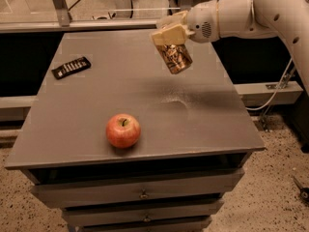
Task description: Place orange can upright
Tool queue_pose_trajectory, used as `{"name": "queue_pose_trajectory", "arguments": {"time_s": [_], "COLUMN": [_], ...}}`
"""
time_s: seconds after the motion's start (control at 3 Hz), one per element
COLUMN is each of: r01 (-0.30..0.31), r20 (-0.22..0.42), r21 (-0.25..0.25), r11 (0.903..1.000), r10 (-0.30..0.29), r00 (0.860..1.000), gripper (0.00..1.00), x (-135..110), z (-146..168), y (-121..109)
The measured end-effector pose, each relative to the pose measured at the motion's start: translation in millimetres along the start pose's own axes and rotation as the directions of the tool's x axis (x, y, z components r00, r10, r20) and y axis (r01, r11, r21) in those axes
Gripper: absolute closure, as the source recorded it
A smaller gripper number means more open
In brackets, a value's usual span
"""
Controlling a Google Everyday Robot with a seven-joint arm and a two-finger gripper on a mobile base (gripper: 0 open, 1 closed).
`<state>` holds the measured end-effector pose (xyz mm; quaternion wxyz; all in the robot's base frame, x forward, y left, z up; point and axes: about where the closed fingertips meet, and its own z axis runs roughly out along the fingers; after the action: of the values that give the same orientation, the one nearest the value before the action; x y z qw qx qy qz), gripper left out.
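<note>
The orange can (175, 58), copper-orange with a white-and-dark swirly label, hangs tilted in the air above the right part of the grey table (96, 95). My gripper (169, 34), with tan fingers, is shut on the can's upper end and holds it clear of the tabletop. The white arm reaches in from the upper right. The can's lower end points down and to the right.
A red apple (123, 130) sits near the table's front edge, left of the can. A black snack bar lies at the table's left rear. Drawers are below the tabletop. A shelf rail and cable stand to the right.
</note>
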<state>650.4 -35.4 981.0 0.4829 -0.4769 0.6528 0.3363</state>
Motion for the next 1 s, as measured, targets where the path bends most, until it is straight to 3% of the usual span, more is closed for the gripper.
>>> {"name": "queue_pose_trajectory", "arguments": {"time_s": [0.33, 0.67, 1.0], "r01": [0.058, 0.211, 0.339], "r20": [0.077, 0.266, 0.338], "r21": [-0.014, -0.011, 0.021], "r11": [0.9982, 0.9775, 0.9406], "r10": [-0.057, -0.200, -0.326], "r00": [0.995, 0.943, 0.883], "gripper": [1.00, 1.00, 1.00], "x": [-5.4, -9.3, -5.4], "z": [-4.0, -25.9, -40.0], "y": [7.0, 23.3, 29.5]}}
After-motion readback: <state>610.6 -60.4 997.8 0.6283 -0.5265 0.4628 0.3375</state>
